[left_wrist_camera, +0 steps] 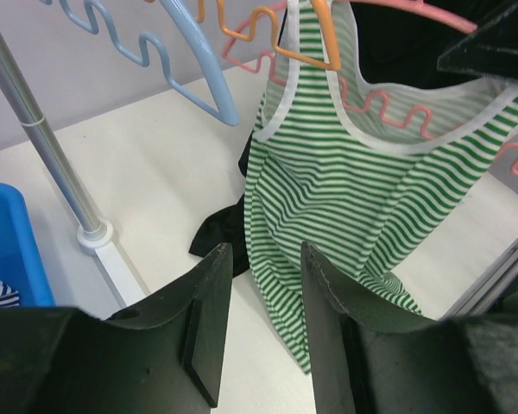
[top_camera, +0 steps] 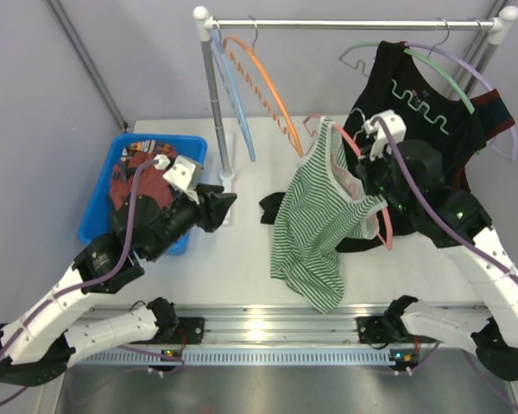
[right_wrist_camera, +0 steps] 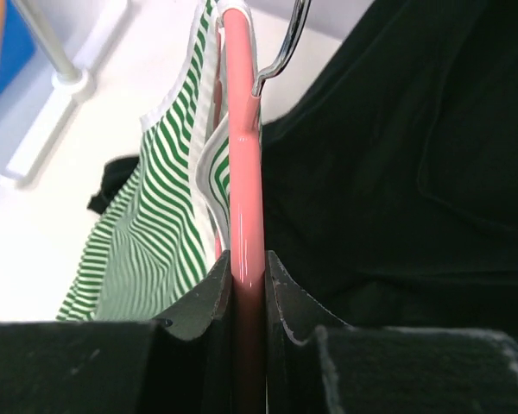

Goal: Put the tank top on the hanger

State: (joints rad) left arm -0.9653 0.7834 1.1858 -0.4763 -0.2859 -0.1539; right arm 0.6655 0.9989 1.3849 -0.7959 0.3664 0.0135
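Observation:
The green-and-white striped tank top (top_camera: 315, 224) hangs from the pink hanger (top_camera: 385, 226), its hem down near the table's front rail. My right gripper (top_camera: 369, 177) is shut on the pink hanger (right_wrist_camera: 244, 172) and holds it tilted above the table. The hanger's metal hook (right_wrist_camera: 281, 52) is free of the rail. In the left wrist view the wavy pink arm (left_wrist_camera: 397, 116) runs inside the top's neck opening (left_wrist_camera: 363, 190). The top also shows in the right wrist view (right_wrist_camera: 147, 224). My left gripper (left_wrist_camera: 266, 250) is open and empty, left of the top (top_camera: 224, 205), apart from it.
A clothes rail (top_camera: 345, 24) on a post (top_camera: 214, 103) carries an orange hanger (top_camera: 263, 82), a light blue hanger (top_camera: 233, 95) and a black garment (top_camera: 432, 129). A blue bin (top_camera: 93, 216) with red patterned cloth (top_camera: 129, 177) stands at left. A black cloth scrap (top_camera: 270, 205) lies beside the top.

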